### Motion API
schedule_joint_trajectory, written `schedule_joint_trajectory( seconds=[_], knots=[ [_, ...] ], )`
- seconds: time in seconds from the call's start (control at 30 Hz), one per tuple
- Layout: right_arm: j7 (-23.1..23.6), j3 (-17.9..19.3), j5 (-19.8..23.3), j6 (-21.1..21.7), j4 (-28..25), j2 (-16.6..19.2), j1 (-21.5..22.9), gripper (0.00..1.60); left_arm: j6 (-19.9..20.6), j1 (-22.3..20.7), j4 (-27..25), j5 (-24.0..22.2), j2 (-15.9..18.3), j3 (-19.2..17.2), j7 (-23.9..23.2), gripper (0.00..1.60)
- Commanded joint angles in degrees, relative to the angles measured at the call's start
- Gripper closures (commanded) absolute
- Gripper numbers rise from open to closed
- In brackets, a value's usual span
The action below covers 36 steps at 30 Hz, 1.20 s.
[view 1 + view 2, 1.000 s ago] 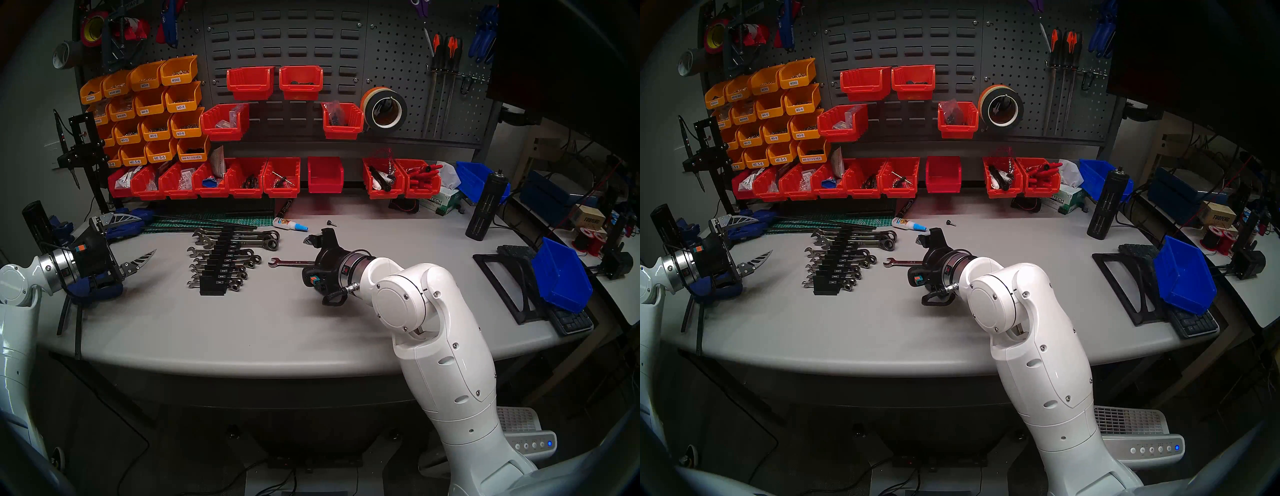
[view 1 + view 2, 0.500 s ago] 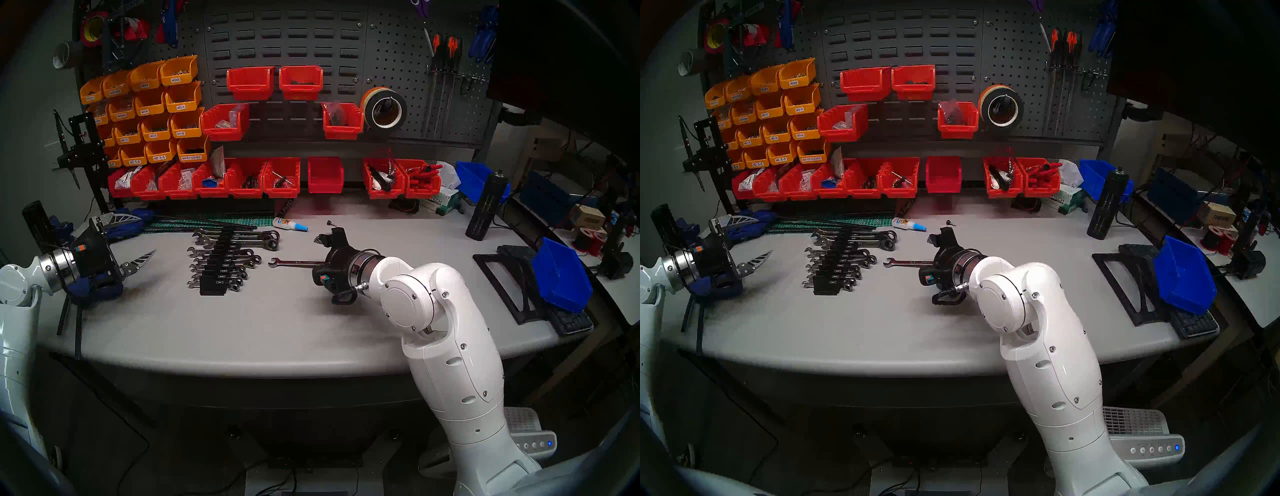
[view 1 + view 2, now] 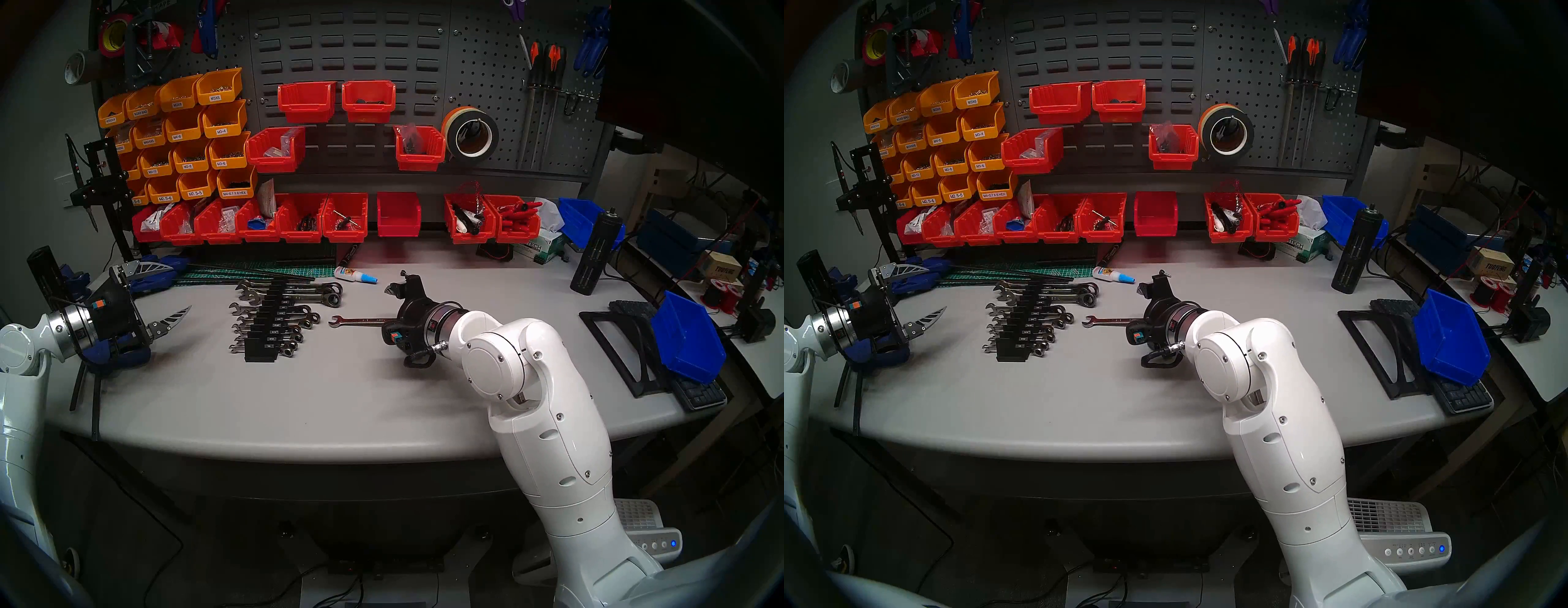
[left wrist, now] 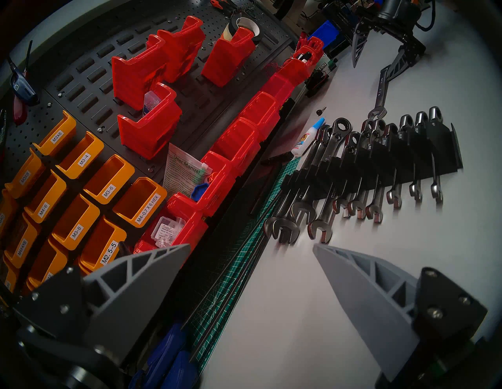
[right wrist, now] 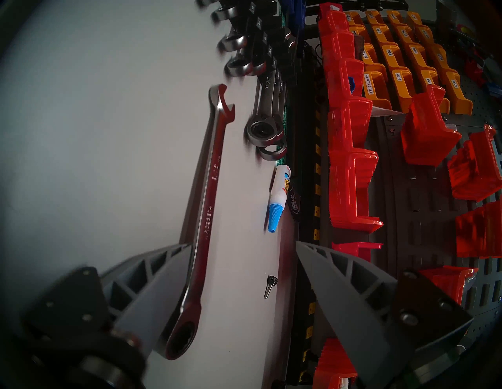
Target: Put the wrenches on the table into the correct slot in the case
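Note:
A loose chrome wrench lies flat on the grey table, open jaw toward the black rack. It also shows in the right wrist view. Several wrenches sit in the rack's grooves. My right gripper is open low over the wrench's ring end. In the right wrist view the gripper has the ring end lying against one of its fingers, and the other finger stands well apart. My left gripper is open and empty, left of the rack.
A glue bottle and a small black screw lie just behind the loose wrench. A green cutting mat and red bins line the back. A blue bin on a black stand is at the right.
My right gripper has moved to the right along the wrench toward its ring end, and more of the shank shows. The wrench and my left arm have not moved.

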Motion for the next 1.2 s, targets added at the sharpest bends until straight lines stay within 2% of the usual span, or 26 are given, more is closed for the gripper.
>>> schedule_joint_trajectory(
  seconds=[0.0,0.83,0.9,0.93,0.97,1.0,1.03,1.1,1.17],
  knots=[
    [1.9,-0.6,-0.2,0.5,3.9,0.4,-1.5,0.0,0.0,-1.2,-0.7,-0.7,0.7,-1.0,0.3,0.0],
    [2.4,-0.3,1.5,0.6,4.2,1.0,-1.4,0.0,0.0,-1.2,-0.7,-0.7,0.7,-1.0,0.4,0.0],
    [2.4,-0.2,1.7,0.6,4.3,1.1,-1.4,0.05,0.0,-1.2,-0.7,-0.7,0.7,-1.0,0.4,0.0],
    [2.5,-0.2,1.9,0.5,4.3,1.2,-1.3,0.18,0.0,-1.2,-0.7,-0.7,0.7,-1.0,0.4,0.0],
    [2.6,-0.3,2.1,0.5,4.3,1.3,-1.3,0.21,0.0,-1.2,-0.7,-0.7,0.7,-1.0,0.3,0.0],
    [2.6,-0.2,2.2,0.4,4.3,1.3,-1.3,0.33,0.0,-1.2,-0.7,-0.7,0.7,-1.0,0.3,0.0],
    [2.6,-0.2,2.2,0.4,4.3,1.3,-1.3,0.33,0.0,-1.2,-0.7,-0.7,0.7,-1.0,0.3,0.0],
    [2.7,-0.3,2.5,0.4,4.4,1.5,-1.2,0.48,0.0,-1.2,-0.7,-0.7,0.7,-1.0,0.3,0.0],
    [2.7,-0.3,2.6,0.4,4.4,1.6,-1.1,0.48,0.0,-1.2,-0.7,-0.7,0.7,-1.0,0.3,0.0]
  ],
)
